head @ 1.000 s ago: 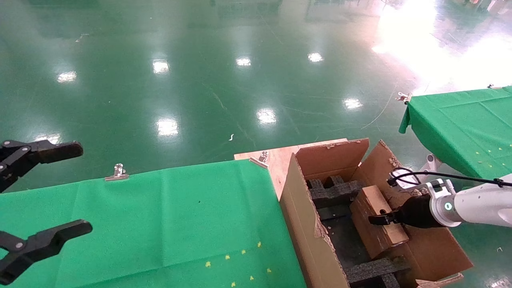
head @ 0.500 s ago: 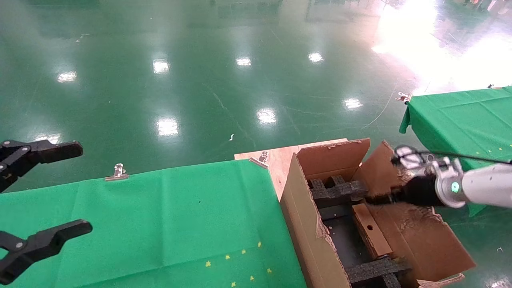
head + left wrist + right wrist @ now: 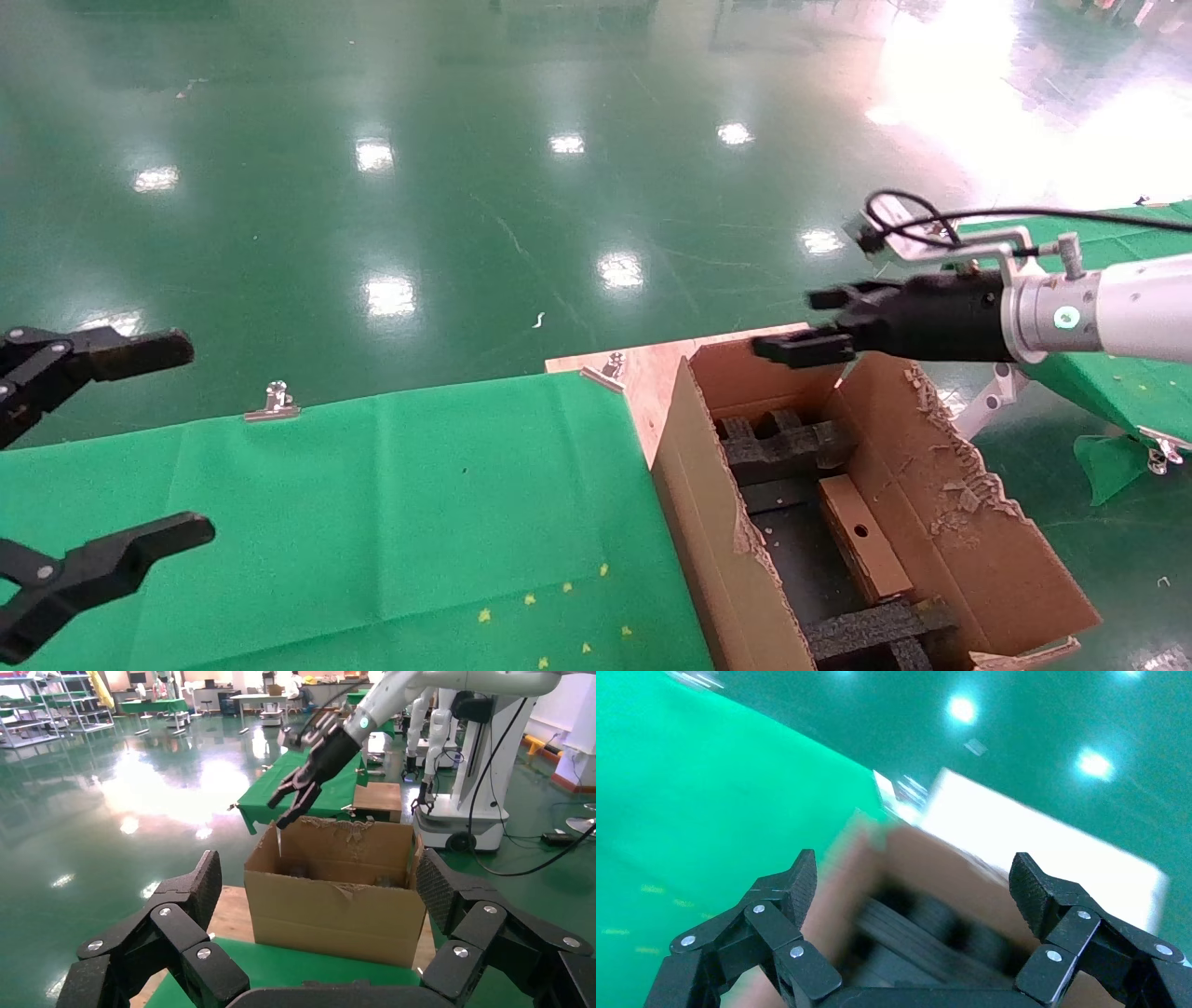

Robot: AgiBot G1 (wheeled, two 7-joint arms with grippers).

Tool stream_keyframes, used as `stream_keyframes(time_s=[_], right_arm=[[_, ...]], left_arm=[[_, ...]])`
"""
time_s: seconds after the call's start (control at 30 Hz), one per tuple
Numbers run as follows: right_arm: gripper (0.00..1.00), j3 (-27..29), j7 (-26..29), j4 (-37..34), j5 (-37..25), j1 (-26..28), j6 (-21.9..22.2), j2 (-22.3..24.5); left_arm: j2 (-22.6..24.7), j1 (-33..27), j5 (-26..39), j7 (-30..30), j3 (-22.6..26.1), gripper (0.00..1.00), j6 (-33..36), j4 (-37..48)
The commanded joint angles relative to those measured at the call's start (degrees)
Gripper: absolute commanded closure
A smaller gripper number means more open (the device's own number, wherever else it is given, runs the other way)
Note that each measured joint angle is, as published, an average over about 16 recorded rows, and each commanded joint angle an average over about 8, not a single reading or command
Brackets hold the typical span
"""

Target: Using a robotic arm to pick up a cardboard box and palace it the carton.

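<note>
Big industrial hall with a glossy dark green floor (image 3: pixel 447 186) that mirrors rows of ceiling lights, plus a washed-out bright glare patch (image 3: pixel 987 102) far right. Tables wear green cloth (image 3: pixel 372 503) pinned with metal binder clips (image 3: pixel 273 402); a bare wooden board (image 3: pixel 643 373) sticks out at one end. The left wrist view shows shelving racks (image 3: pixel 49 706), more green tables (image 3: pixel 151 705) and white machines (image 3: pixel 464 755) further back.

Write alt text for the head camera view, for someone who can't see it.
The right gripper, open and empty on its white arm, hangs above the far end of the carton, where the cardboard box lies inside between black foam inserts. The left gripper hangs open over a green-covered table on the left.
</note>
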Motion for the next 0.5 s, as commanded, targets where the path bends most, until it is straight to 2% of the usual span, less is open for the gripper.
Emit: stream_keyframes(time_s=[0.03,0.23,0.5], right_arm=[[0.00,1.4,-2.1,2.4,2.9,0.2,-1.9,0.8],[0.00,2.7,-3.7,4.4,5.7,0.1,-3.6,1.4],[0.00,2.6,-3.1,3.4,4.7,-0.4,-3.1,1.0]], left_arm=[[0.0,0.0,0.0,0.0,0.0,0.00,0.0,0.0],[0.0,0.0,0.0,0.0,0.0,0.00,0.0,0.0],[0.0,0.0,0.0,0.0,0.0,0.00,0.0,0.0]])
